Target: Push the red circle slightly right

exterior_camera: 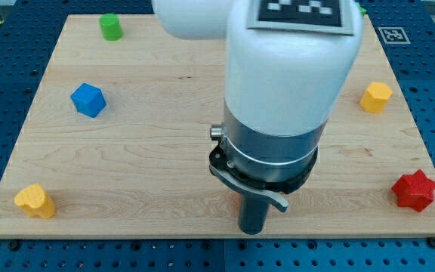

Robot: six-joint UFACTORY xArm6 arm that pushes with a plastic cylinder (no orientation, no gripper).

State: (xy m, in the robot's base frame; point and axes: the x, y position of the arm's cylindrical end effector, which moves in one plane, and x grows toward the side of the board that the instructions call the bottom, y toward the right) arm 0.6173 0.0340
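Observation:
My arm's white and grey body (278, 98) fills the middle of the view. The dark rod comes down from it, and my tip (253, 230) sits near the board's bottom edge, at the view's bottom centre. A small sliver of red (234, 202) shows just left of the rod, touching or almost touching it. It may be the red circle, but the arm hides the rest and I cannot make out its shape. A red star (414, 190) lies far to the tip's right, near the board's right edge.
On the wooden board (149, 174) lie a green cylinder (111, 26) at the top left, a blue block (88, 99) at the left, a yellow block (35, 201) at the bottom left and a yellow hexagon (376, 97) at the right.

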